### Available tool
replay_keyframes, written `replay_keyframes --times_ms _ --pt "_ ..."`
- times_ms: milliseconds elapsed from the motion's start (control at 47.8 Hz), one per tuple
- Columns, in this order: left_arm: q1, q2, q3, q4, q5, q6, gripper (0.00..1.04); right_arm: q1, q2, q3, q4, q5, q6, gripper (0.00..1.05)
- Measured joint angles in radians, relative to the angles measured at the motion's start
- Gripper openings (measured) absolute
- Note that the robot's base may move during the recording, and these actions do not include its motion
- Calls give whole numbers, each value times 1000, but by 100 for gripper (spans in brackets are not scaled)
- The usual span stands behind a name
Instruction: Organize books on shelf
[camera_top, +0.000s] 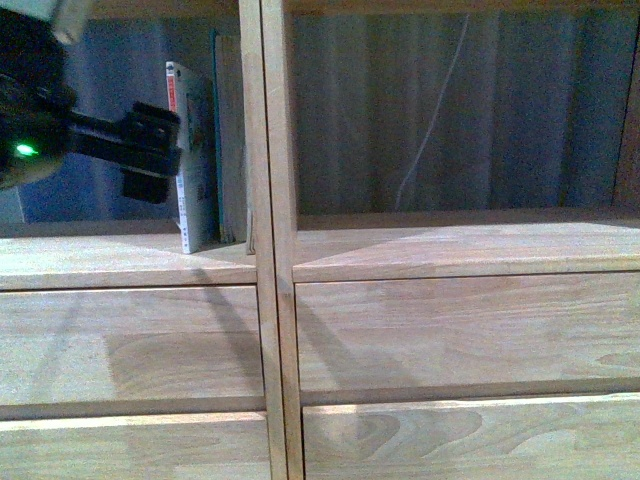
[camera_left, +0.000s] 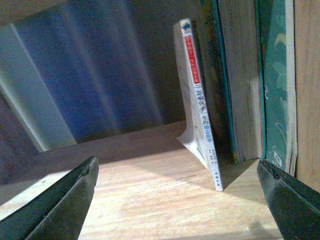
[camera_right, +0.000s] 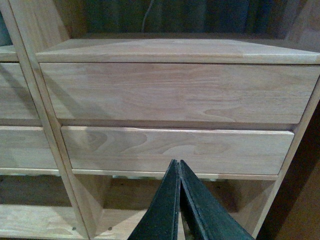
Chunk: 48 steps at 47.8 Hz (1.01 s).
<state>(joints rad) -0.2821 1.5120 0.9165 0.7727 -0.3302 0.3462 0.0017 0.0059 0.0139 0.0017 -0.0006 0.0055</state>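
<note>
Books upright on shelf, left tool wide open, empty, right tool closed, empty.

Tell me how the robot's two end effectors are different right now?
The left end effector is wide open; the right end effector is shut tight. The left faces the white book in the shelf compartment; the right faces drawer fronts. Both have dark fingers and hold nothing.

Shelf: pale wood, smooth, visible grain, soft sheen.
Books: paper, glossy white spine.
Left gripper: black matt fingers.
</note>
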Motion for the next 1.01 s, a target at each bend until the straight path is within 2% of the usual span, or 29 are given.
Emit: replay_keyframes --times_ms 230,377,503,628,712,796,880,921,1005 --pt "-5 -378 -265 -84 -136 -32 97 0 0 0 0 0 -2 5" --pt "-18 -660 -427 -220 -206 -21 97 0 0 0 0 0 -2 28" --pt "-58 -1059 -596 -516 -299 6 97 0 0 0 0 0 -2 57" --pt "-43 -1281 -694 -649 -295 23 97 0 0 0 0 0 -2 77" --pt "-32 -1331 -755 -641 -329 23 97 0 0 0 0 0 -2 89" --pt "-56 -1362 -832 -661 -381 -14 97 0 0 0 0 0 -1 99" --pt "-158 -1341 -907 -625 -506 -83 97 0 0 0 0 0 -1 98" --pt "-240 -1284 -916 -542 -592 -139 97 0 0 0 0 0 -2 98" --pt "-331 -1171 -920 -426 -664 -198 97 0 0 0 0 0 -2 98"
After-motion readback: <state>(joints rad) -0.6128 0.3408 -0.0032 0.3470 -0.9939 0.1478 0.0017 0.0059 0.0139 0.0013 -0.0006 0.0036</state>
